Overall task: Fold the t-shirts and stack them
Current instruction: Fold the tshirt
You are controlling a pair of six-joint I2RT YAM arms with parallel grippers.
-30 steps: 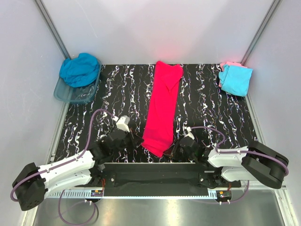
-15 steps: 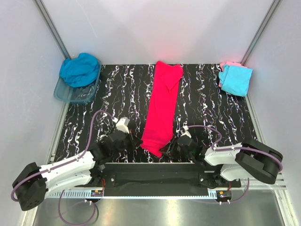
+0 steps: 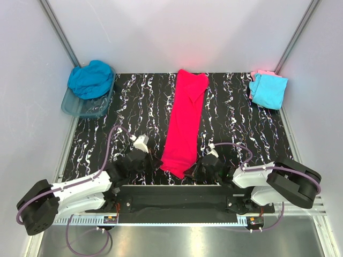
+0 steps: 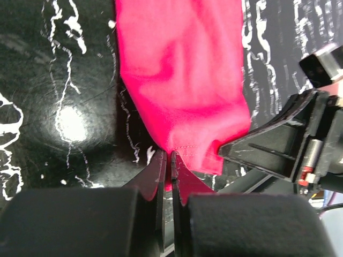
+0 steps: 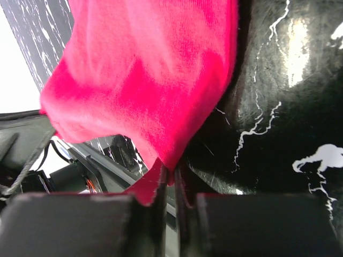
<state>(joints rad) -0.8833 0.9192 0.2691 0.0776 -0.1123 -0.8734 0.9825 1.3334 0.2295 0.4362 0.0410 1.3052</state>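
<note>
Red shirt [image 3: 184, 126] lies lengthwise mid-desk, its near-edge hem corners pinched by left gripper [image 4: 170, 160] and right gripper [image 5: 171, 172]. Next, likely lift both evenly toward far edge.

Table [image 3: 236, 123]: black, veined throughout with irregular white marbling. Pink-red t-shirt [image 3: 185, 120]: plain bright pink-red, no print. Teal-blue t-shirt [image 3: 91, 78]: plain teal-blue. Tub [image 3: 86, 110]: clear with a bluish tint. Light cyan t-shirt [image 3: 268, 91]: plain. Pale pink t-shirt [image 3: 261, 73]: plain. Left arm [image 3: 75, 193] and right arm [image 3: 257, 175]: white shells, black joints, purple cables [image 3: 104, 155]. Left gripper [image 4: 171, 160] and right gripper [image 5: 172, 174]: black.
</note>
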